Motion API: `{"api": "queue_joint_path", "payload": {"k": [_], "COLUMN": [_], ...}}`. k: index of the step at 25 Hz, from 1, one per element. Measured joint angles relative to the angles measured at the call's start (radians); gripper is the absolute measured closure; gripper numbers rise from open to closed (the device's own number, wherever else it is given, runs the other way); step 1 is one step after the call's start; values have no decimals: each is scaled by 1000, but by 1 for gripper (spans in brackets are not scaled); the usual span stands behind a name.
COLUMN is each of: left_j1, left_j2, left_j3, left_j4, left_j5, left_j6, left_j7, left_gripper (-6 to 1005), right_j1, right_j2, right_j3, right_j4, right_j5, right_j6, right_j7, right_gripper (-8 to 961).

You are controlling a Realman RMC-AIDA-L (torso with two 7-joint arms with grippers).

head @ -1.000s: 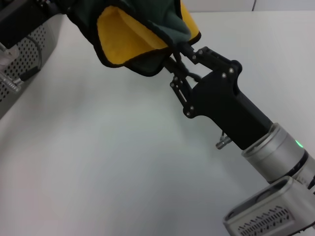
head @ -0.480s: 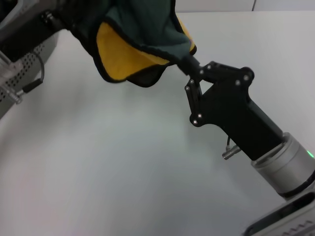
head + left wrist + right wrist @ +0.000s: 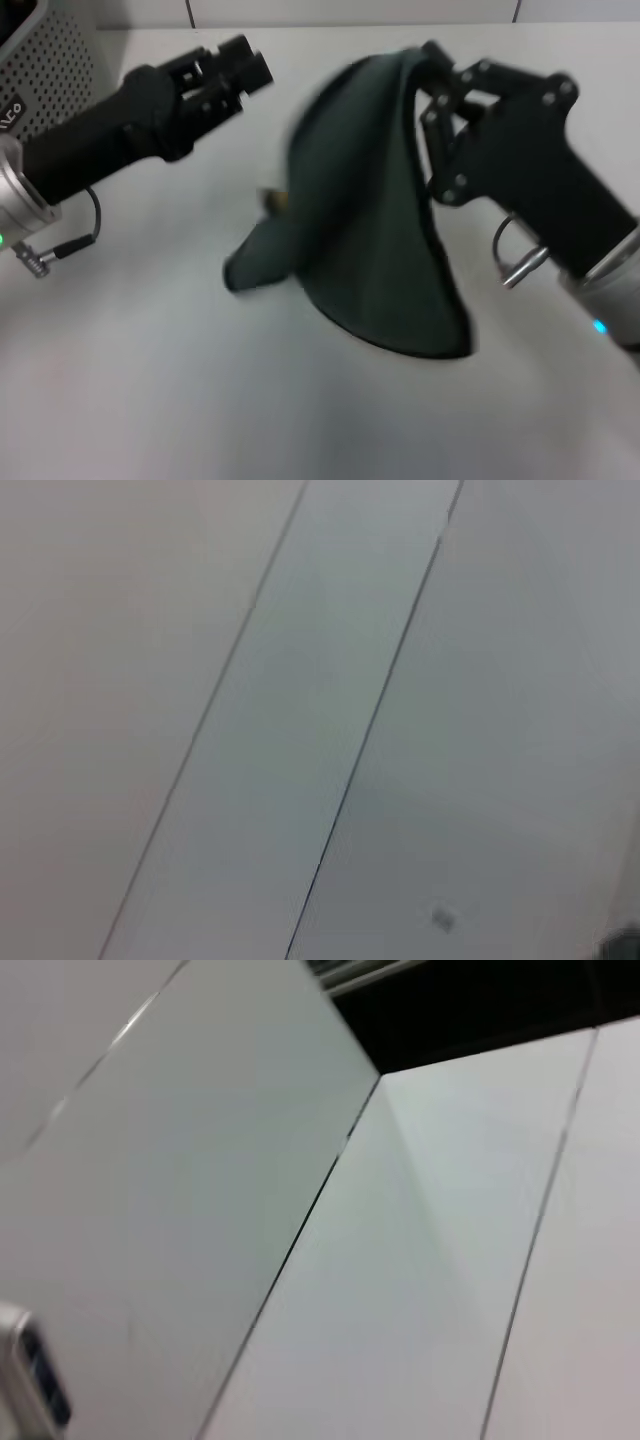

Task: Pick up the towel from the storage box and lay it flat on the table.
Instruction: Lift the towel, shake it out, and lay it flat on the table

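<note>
1. You now have the towel (image 3: 365, 215) hanging from the right gripper (image 3: 432, 75) alone; its fingers are clenched on the cloth's upper edge at the far right of the head view, where a second ago they were still open, reaching for it from below, nearer the middle

2. The cloth has swung out of the bunched clump it formed half a second ago: then you saw a yellow fold cupped in green up at the top edge of the view; now it drapes down as a broad dark green sheet, and only a small speck of yellow shows at its left edge

3. Its lower hem and a curled left corner reach down to the table (image 3: 150, 380); whether they touch it or hang just above, you cannot tell from the blur

4. The left gripper (image 3: 240, 65) has let go and moved off to the left of the towel, apart from it; it holds nothing, and you cannot tell how far its fingers are parted

5. The storage box (image 3: 50, 65) sits at the far left corner, behind the left arm, with its perforated wall and black label showing; the towel is well clear of it

6. Both wrist views give you mostly pale panelled surfaces
</note>
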State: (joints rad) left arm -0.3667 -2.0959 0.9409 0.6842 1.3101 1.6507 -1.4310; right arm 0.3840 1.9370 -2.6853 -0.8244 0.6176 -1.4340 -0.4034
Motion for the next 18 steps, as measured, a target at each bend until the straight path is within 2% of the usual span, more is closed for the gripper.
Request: {"api": "queue_joint_path", "payload": {"k": [3,4,5,7,9,10,12,14,16,18], "left_j1": [14,21,26,31,39,40,41,42,42,40], "left_j2": [-1,-1,-1,-1,-1,-1,-1,-1,-1,-1], "left_j3": [0,0,0,0,-4,-5,-6,-4,-3,-2], "left_j4": [4,7,9,11,17,17,17,17,16,16], "left_j5": [16,15,14,12,5,0,-9,-15,-16,-15], "left_j6": [5,8,11,15,33,36,37,37,37,37], "left_j7": [29,34,40,44,56,61,70,81,86,89], "left_gripper": [689,664,638,587,538,515,468,445,447,449], "right_j1": [-4,-8,-8,-25,-53,-73,-119,-161,-188,-195], "right_j2": [-48,-66,-68,-91,-97,-95,-73,-39,-10,3], "right_j3": [107,176,188,325,448,513,628,706,749,762], "right_j4": [-46,-72,-77,-144,-224,-267,-366,-466,-564,-648], "right_j5": [-123,-206,-219,-368,-528,-606,-770,-934,-1096,-1242], "right_j6": [56,99,108,199,299,348,452,565,700,827], "right_j7": [203,301,316,473,586,637,706,756,829,930], "right_gripper": [953,953,953,953,953,953,953,953,953,952]}}
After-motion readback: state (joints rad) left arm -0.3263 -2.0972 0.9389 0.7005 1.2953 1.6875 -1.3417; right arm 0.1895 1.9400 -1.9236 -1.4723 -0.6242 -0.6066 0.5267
